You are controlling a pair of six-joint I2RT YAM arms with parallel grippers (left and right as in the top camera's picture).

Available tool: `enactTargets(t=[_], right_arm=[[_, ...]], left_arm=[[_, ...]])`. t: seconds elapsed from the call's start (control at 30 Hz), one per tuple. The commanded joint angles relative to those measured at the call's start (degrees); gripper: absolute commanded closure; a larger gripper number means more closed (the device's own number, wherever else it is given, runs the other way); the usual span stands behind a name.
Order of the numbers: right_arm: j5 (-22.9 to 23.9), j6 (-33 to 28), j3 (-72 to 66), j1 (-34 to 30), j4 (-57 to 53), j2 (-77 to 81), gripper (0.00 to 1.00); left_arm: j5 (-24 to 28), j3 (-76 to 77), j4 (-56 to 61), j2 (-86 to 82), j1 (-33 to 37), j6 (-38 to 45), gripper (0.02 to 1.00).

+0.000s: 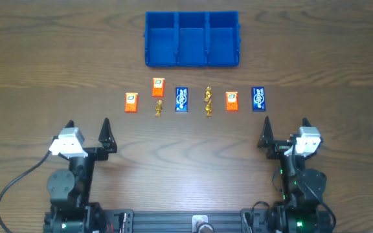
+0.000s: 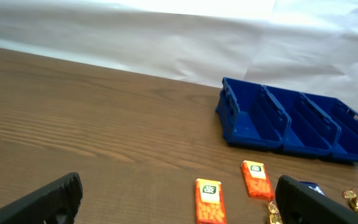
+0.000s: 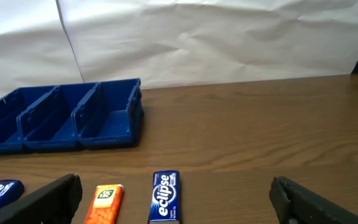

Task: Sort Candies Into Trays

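Wooden tabletop (image 1: 37, 58) holds everything: left gripper (image 1: 88, 123) and right gripper (image 1: 286, 122) gape wide, empty. Just ahead of the jaws lie orange packs (image 1: 131, 102), blue packs (image 1: 182, 99) and gold candies (image 1: 208, 95), all unsorted. Beyond them the blue tray (image 1: 192, 63) stands empty; sorting seems unstarted.

A blue three-compartment tray (image 3: 104, 132) sits on the wooden table (image 3: 260, 124). Nearer, an orange box (image 3: 104, 202) lies just beside a blue pack (image 3: 165, 196).

Fig.: tray (image 1: 192, 60) lies at the table's (image 1: 57, 58) far centre. Nearer you, a row, L to R: 1st mint box (image 1: 131, 102); 2nd mint box (image 1: 158, 87) w/ single candy (image 1: 158, 108) before it; mid gum pack (image 1: 182, 99); candy pair (image 1: 208, 95); 3rd mint box (image 1: 232, 100); end gum pack (image 1: 259, 98).
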Motion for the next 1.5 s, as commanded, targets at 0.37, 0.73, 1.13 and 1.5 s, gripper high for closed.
enactTargets(t=[0.37, 0.73, 1.13, 1.5], right_arm=[[-0.46, -0.52, -0.44, 0.17, -0.02, -0.46, 0.001], [-0.46, -0.52, -0.44, 0.17, -0.02, -0.46, 0.001], [-0.46, -0.52, -0.44, 0.17, -0.02, -0.46, 0.001], [-0.46, -0.52, -0.44, 0.17, -0.02, -0.46, 0.001]], left_arm=[[1.22, -0.94, -2.19, -0.37, 0.35, 0.59, 0.02], [1.22, -0.94, -2.19, -0.37, 0.35, 0.59, 0.02], [1.2, -0.94, -2.16, -0.37, 0.33, 0.59, 0.02], [-1.51, 6.69, -0.28, 6.4, -3.04, 0.57, 0.018]])
